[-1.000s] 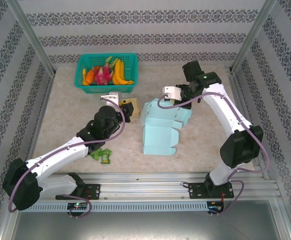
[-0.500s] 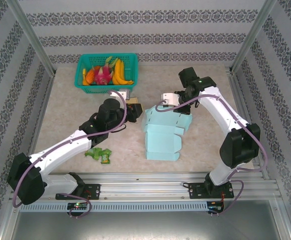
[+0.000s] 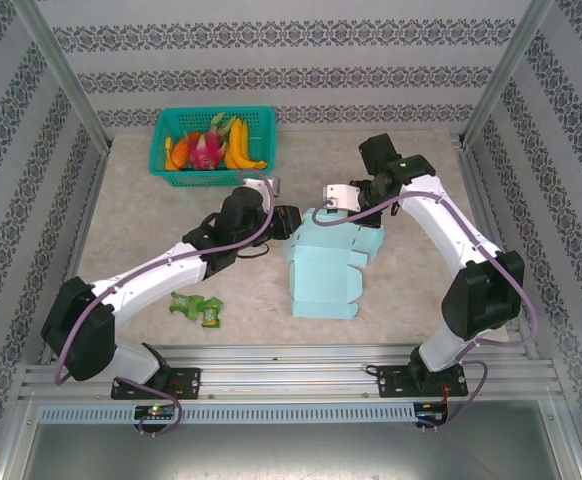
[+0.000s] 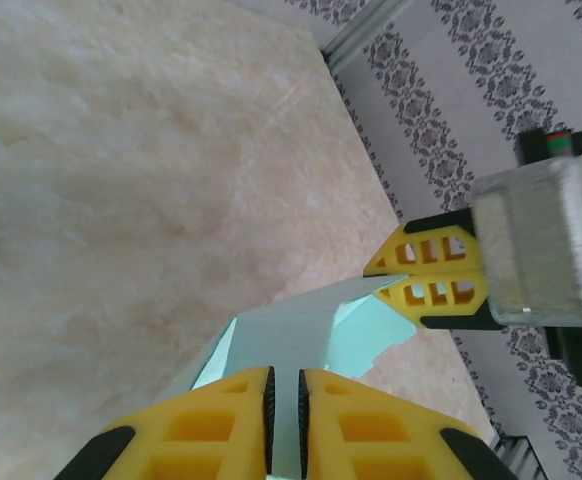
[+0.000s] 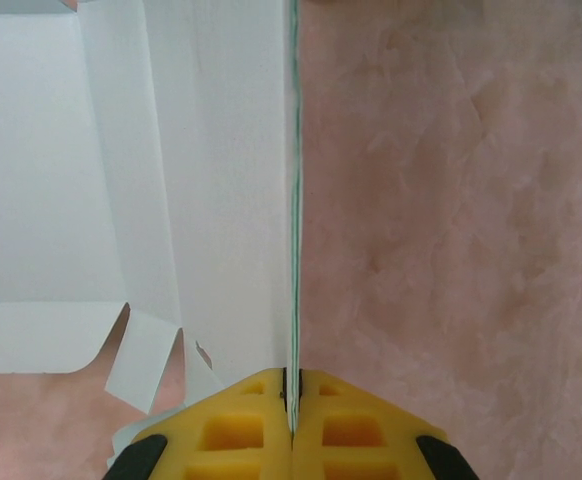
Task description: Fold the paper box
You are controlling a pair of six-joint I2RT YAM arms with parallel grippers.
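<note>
The light mint paper box (image 3: 323,268) lies partly unfolded at the table's middle, its far panel raised. My right gripper (image 3: 327,210) is shut on that panel's top edge; in the right wrist view the sheet (image 5: 221,150) runs edge-on straight into the closed pads (image 5: 291,376). My left gripper (image 3: 289,222) is at the box's left far corner. In the left wrist view its yellow fingers (image 4: 284,376) stand only a narrow slit apart over a mint flap (image 4: 291,330), which shows face-on through the slit. The right gripper's yellow fingers (image 4: 426,270) hold that flap's far end.
A green basket (image 3: 161,150) of toy fruit stands at the back left. A small green packet (image 3: 197,308) lies near the front left, beside the left arm. Patterned walls and metal posts close in the table on three sides.
The left arm has swung right to the box's corner while its jaws narrowed. The right gripper has lowered the raised panel slightly; the box shifted a little.
</note>
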